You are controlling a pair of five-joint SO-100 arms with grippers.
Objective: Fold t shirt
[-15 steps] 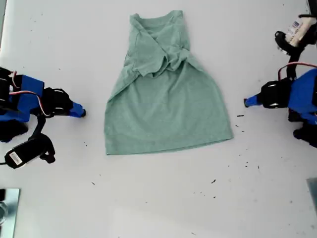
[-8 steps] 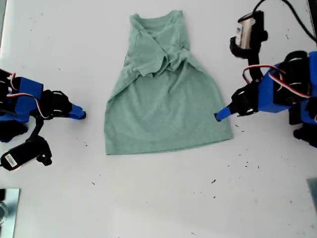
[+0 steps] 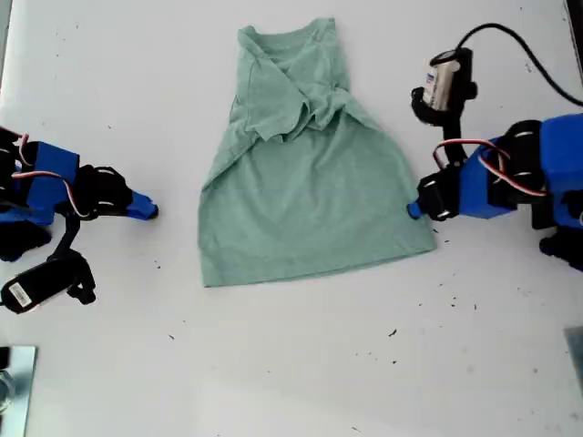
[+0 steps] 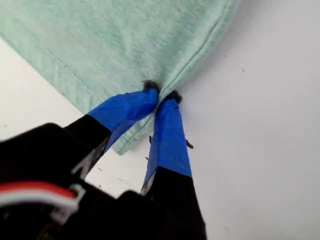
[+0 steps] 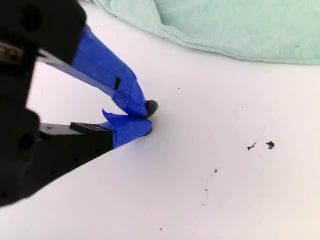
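While my first gripper [image 4: 160, 95] pinches its hem, the t shirt [image 3: 310, 182] lies seemingly half-folded.

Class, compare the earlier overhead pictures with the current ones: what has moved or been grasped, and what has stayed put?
My first gripper swung in from the exterior view's right and pinched shut on the t shirt at its side edge near the hem. The hem corner there shifted slightly toward that side. My second gripper stayed shut on the table, clear of the cloth.
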